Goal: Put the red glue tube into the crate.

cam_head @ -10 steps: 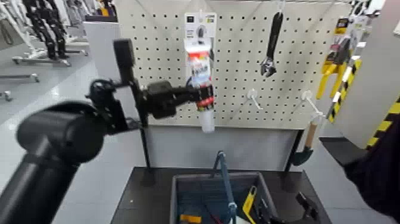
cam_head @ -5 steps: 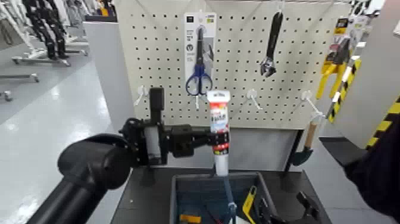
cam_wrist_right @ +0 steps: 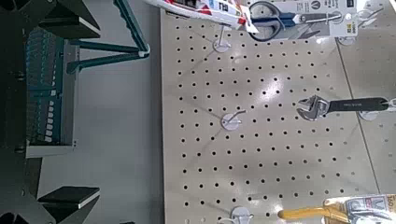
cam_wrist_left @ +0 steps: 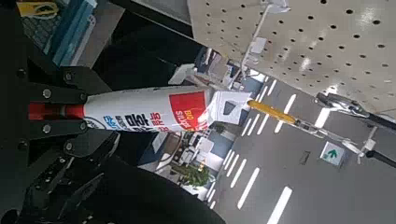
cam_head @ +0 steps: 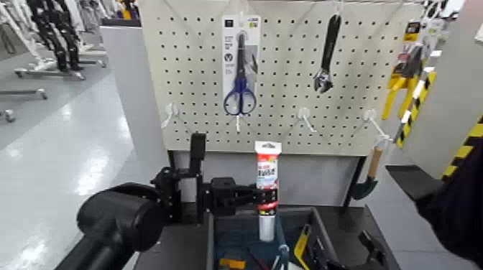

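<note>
The left hand (cam_head: 267, 195) grasps the glue tube (cam_head: 267, 171) above the crate (cam_head: 233, 222), its fingers clenched around the red band on the tube's lower part. The tube stands nearly upright in the grip, flat white end up and pale nozzle end down, with most of its printed label rising above the fingers. In the head view, the nozzle end overlaps the crate's opening; the tube is held aloft rather than lying inside. The left arm reaches in from the crate's left.

The right hand (cam_wrist_right: 98, 110), released and empty, waits to the crate's right with its fingers spread wide. The crate sits on the dark worktop (cam_head: 172, 244), a yellow tool (cam_head: 302, 240) and an orange item (cam_head: 232, 263) inside it. Behind and above the crate rises a pegboard (cam_head: 287, 72), where blue-handled scissors (cam_head: 240, 93) hang in their packaging and a wrench (cam_head: 325, 68) hangs farther right. A trowel (cam_head: 369, 172) with a wooden handle hangs beyond the crate, to its right.
</note>
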Available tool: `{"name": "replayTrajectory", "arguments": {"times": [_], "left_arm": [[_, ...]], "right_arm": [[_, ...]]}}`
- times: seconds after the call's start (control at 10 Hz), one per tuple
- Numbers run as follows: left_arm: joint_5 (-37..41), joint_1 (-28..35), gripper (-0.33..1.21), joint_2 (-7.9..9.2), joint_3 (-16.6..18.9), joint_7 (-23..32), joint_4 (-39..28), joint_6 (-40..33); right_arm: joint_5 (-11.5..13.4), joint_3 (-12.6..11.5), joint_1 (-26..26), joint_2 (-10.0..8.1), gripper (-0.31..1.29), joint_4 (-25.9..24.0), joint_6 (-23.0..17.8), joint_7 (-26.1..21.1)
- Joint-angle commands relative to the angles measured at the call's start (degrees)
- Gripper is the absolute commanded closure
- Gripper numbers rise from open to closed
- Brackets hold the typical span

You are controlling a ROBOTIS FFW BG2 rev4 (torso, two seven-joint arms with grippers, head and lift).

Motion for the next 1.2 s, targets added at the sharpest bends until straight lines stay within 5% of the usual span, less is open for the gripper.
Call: {"name": "replayTrajectory", "arguments": {"times": [0.1,1.2], "left_arm": [[-0.4,0.3,1.13,0.23,-0.3,-0.2,-0.1,0.3],[-15.7,4.5,1.13,0.23,2.6,-4.6,6.5,-3.2]], "right_arm": [[0.0,0.0,0.0,1.14,0.12,0.0,0.0,0.0],[-0.2,0.2,0.1,1.32,0.12,0.3,-0.3,0.0]]}}
